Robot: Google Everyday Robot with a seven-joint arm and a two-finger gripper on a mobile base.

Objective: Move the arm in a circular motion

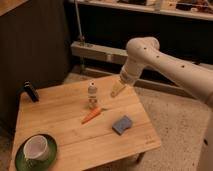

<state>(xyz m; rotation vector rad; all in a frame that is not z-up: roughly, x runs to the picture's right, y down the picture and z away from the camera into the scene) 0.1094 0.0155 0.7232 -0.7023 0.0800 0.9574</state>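
The arm (165, 62) reaches in from the right; its tan gripper (117, 90) hangs right of centre, just beside the small bottle (92, 95), touching nothing visible.

Dim, warm light. The table (60, 116) top is the brightest zone, and behind the table it falls to near-black. The arm (170, 62) is lit on top, its underside shaded. The gripper (118, 90) is over the table top, softly lit. Whole frame soft, fine detail smeared.
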